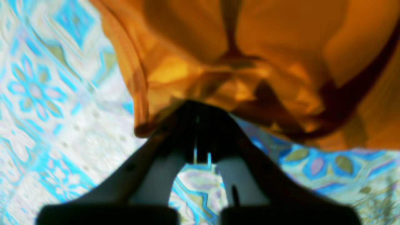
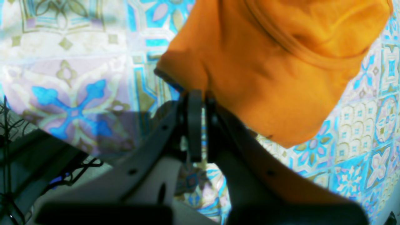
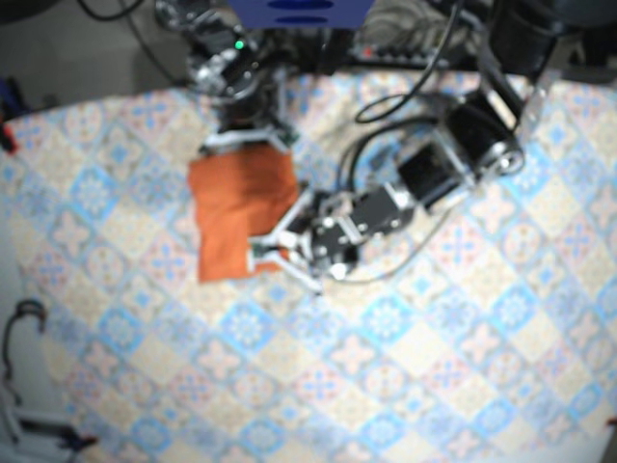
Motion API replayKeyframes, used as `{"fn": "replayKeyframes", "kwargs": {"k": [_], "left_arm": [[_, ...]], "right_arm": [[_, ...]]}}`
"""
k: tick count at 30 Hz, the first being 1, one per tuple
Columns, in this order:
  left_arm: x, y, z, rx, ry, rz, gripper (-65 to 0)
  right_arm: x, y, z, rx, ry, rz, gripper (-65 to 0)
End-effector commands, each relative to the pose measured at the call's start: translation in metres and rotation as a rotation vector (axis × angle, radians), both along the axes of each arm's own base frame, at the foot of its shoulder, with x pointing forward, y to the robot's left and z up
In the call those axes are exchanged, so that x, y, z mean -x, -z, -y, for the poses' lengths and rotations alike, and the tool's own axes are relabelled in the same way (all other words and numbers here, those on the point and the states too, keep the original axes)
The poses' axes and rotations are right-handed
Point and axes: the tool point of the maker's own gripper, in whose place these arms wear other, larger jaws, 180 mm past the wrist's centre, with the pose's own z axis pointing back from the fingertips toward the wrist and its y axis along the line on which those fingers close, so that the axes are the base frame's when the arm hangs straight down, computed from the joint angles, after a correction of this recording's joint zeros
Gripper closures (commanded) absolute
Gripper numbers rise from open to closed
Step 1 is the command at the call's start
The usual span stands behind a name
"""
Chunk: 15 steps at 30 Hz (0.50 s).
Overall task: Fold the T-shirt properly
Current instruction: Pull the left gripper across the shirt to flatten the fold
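**Move both pinched points together so the fold stays square**

The shirt (image 3: 236,217) lies on the table (image 3: 434,367) as a compact orange rectangle. It sits nearer the edge where the arms are mounted than the opposite edge, on the right arm's side of the middle.

The right jaws are drawn narrow, with only a slit between them. They seem to pinch the shirt's edge nearest the arm bases, and the cloth hangs smooth from that grip. The left jaws are fully shut, with at most a thin edge of cloth between them, at the shirt's corner nearest the table's middle, where the fabric puckers into several creases.

This looks like a fold in progress with both grips already taken. To do it well, the two arms should probably lift only enough to clear the layer underneath. They should travel at the same pace so the held edge stays straight, then lay it edge to edge before letting go.

The left grip is the main risk, since it may hold only a thin edge of cloth. A slightly taut line between the two grips would likely smooth out those creases.
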Motion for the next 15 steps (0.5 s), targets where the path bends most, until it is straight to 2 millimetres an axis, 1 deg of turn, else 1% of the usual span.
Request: {"fn": "replayKeyframes", "kwargs": {"k": [1,3,11,12,14,15], "left_arm": [[-0.016,-0.016,0.007,0.025,0.0,0.041,0.0],[-0.014,-0.019,0.015,0.036,0.01,0.042,0.0],[-0.01,-0.019,0.018,0.042,0.016,0.039,0.0],[-0.011,-0.022,0.012,0.043,0.017,0.049,0.0],[-0.012,-0.026,-0.015,0.007,0.009,0.071,0.0],[-0.01,-0.031,-0.02,0.008,0.014,0.084,0.0]], "right_arm": [[-0.005,-0.009,-0.004,-0.022,0.0,0.032,-1.8],[-0.005,-0.009,-0.004,-0.022,0.0,0.032,-1.8],[-0.006,-0.009,-0.003,-0.021,0.006,0.034,-1.8],[-0.006,-0.009,-0.001,-0.019,0.008,0.034,-1.8],[-0.008,-0.012,-0.001,-0.022,0.009,0.045,-1.8],[-0.006,-0.013,0.0,-0.022,0.009,0.043,-1.8]]}}
